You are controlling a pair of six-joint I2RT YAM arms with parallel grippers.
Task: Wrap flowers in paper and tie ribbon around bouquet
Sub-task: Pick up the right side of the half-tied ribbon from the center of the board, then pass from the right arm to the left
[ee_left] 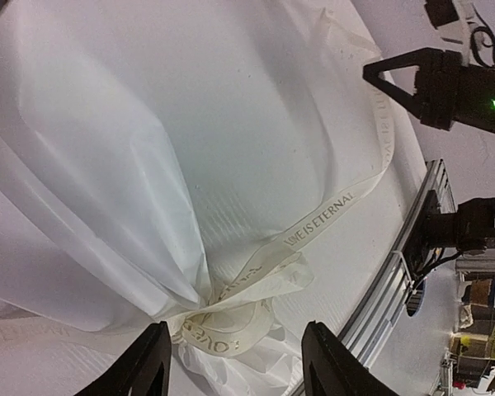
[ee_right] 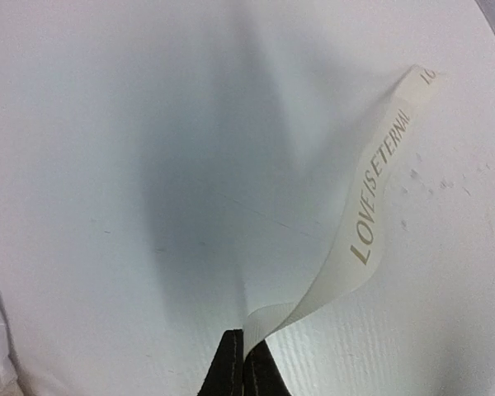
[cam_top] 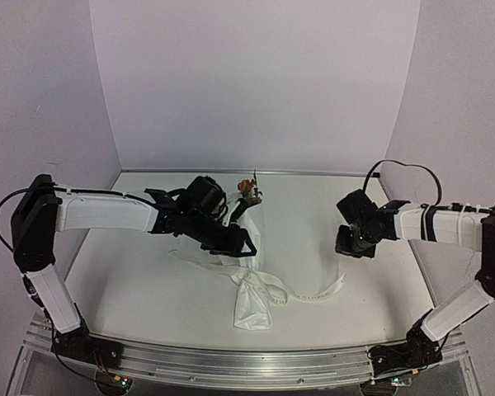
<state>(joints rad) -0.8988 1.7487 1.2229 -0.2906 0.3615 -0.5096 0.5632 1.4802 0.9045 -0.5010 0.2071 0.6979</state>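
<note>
One ribbon is circling the gathered neck of the paper, which is lying mid-table with the flowers poking out at its far end. The left jaws are standing apart over the knot, and the right jaws are pinching the ribbon's free tail.

You've got a white table with the paper lying on it near the middle, gathered into a bundle. The flowers poke out at its far end. The ribbon is knotted round the paper toward its near end, with one tail trailing right across the tabletop.
</note>
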